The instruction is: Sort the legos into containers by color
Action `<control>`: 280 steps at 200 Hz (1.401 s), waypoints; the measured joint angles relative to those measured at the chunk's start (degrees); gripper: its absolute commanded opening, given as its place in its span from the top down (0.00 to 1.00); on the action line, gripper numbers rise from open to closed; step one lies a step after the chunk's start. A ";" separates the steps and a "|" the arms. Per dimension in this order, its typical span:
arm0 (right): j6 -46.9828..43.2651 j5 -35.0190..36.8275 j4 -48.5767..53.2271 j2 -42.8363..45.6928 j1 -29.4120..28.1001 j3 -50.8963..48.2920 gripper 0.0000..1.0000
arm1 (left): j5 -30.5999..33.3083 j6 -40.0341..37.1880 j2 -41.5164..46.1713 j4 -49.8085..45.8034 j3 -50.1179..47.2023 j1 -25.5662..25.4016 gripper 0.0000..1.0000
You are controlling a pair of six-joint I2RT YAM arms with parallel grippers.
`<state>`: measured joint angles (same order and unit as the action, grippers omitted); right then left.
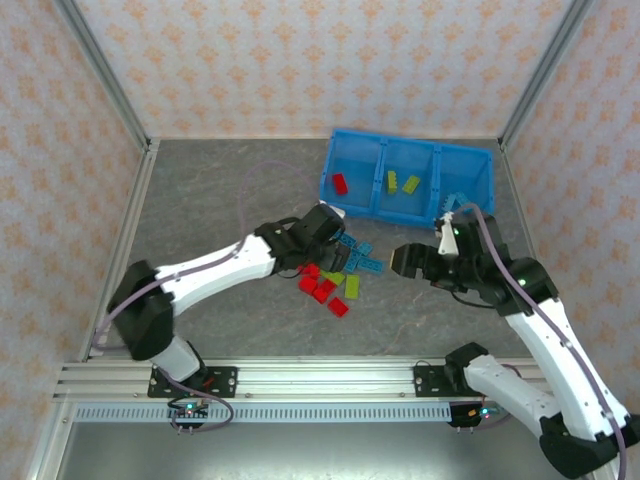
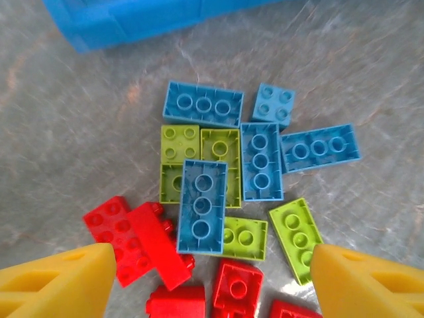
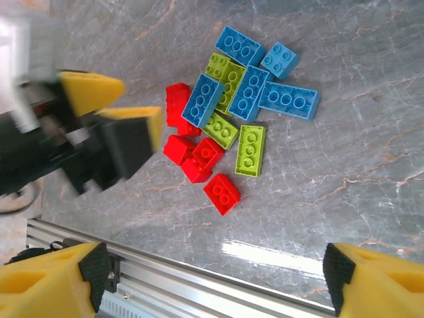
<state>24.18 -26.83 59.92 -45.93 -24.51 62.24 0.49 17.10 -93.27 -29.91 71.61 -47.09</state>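
— Hands first?
— My left gripper (image 2: 212, 265) hangs over the lego pile (image 2: 202, 205), fingers wide apart, holding nothing. My right gripper (image 3: 213, 262) gapes just as wide beside the pile.
— And the tray?
— Beyond the pile is the blue tray (image 1: 410, 141). There's one red brick (image 1: 340, 183) in its left compartment and two lime bricks (image 1: 410, 184) in the middle.

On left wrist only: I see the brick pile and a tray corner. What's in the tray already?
Observer: The left compartment holds one red brick.
Operator: Middle one?
Observer: The middle compartment holds two lime bricks.
Operator: Where's the right gripper?
Observer: The right gripper hangs open to the right of the pile, not touching it.
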 measured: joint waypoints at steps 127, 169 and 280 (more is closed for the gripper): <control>1.66 2.91 2.54 2.91 0.00 -0.81 0.12 | -4.07 -4.11 -15.91 -2.60 5.38 2.14 0.52; 2.21 3.06 1.99 2.64 0.00 -1.53 0.12 | -4.15 -5.70 -16.94 -3.54 5.40 2.14 0.65; 11.80 -6.40 -10.14 -1.16 6.51 -2.64 0.07 | -14.97 -15.50 5.97 -0.61 0.33 2.08 0.80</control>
<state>35.99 -33.23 49.78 -47.09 -18.00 59.59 -14.48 1.61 -87.31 -30.52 71.94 -45.01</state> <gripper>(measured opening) 0.926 0.248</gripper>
